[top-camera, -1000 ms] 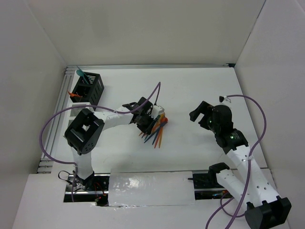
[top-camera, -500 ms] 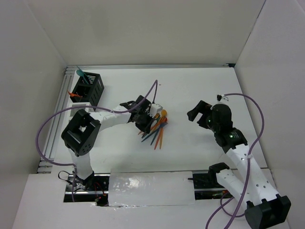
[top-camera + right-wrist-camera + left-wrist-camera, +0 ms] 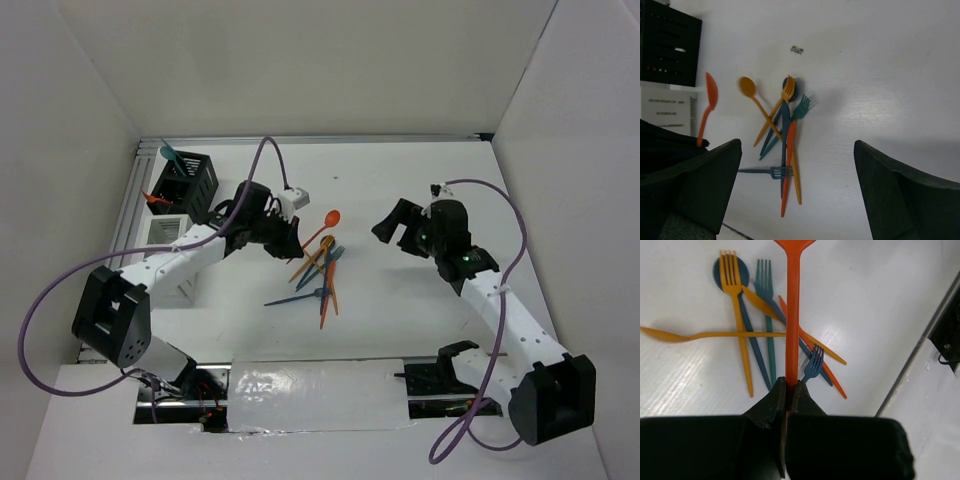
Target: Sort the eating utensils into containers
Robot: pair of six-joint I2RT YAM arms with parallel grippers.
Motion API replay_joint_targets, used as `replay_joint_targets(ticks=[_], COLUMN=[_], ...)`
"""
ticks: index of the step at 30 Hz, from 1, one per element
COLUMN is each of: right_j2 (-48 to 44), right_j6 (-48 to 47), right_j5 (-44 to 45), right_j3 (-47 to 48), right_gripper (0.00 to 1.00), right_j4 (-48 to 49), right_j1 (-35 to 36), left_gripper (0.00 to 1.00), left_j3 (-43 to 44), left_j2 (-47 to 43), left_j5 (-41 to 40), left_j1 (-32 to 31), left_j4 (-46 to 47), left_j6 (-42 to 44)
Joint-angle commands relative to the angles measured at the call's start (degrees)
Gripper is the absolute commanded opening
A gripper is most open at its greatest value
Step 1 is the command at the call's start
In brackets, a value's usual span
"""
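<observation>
My left jaws hide the handle end of the orange spoon [image 3: 792, 315]; its bowl is cut off at twelve o'clock. A tiny speck [image 3: 797, 49] on the worktop [image 3: 880, 75] is too small to identify.

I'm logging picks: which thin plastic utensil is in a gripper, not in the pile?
The orange plastic spoon: the left gripper is shut on its slim handle, while the other forks and spoons lie crossed on the white table.

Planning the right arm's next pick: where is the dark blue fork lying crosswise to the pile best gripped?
Take the dark blue fork by its handle's free end, from above, closing across it. That end lies flat on bare table; the tines run into the pile.
</observation>
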Motion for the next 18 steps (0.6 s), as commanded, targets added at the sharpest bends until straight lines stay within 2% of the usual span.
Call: replay_joint_targets(ticks=[1,6,10,16,18], right_j2=[2.3,8.5,13.9,20.1,20.4], right_j6=[-2.4,-4.1,-4.4,-6.5,-6.9], right_j5=[-5.3,-12.2,-12.2,-8.1,-6.2], right_j3=[4.4,9.4,14.2,18.5,19.0], right_gripper=[0.99,0.99,0.98,0.92,0.84], right_j4=[9.0,14.8,15.4,11.8,11.0], right_j1=[0.8,2.4,5.5,11.1,12.3], left_gripper=[0.0,0.0,0.0,0.0,0.0], left_j3=[-2.5,-7.4,-9.2,-8.0,-7.9], left_j2=[-3.5,-8.3,-9.3,-8.1,-7.8], left_j5=[6.0,10.3,10.8,10.2,9.4], left_j1=[0.9,1.9,1.5,-0.1,-0.3], left_j4=[4.7,11.7,14.4,13.3,13.3], left_j6=[-2.2,-3.3,-4.1,-2.4,-2.1])
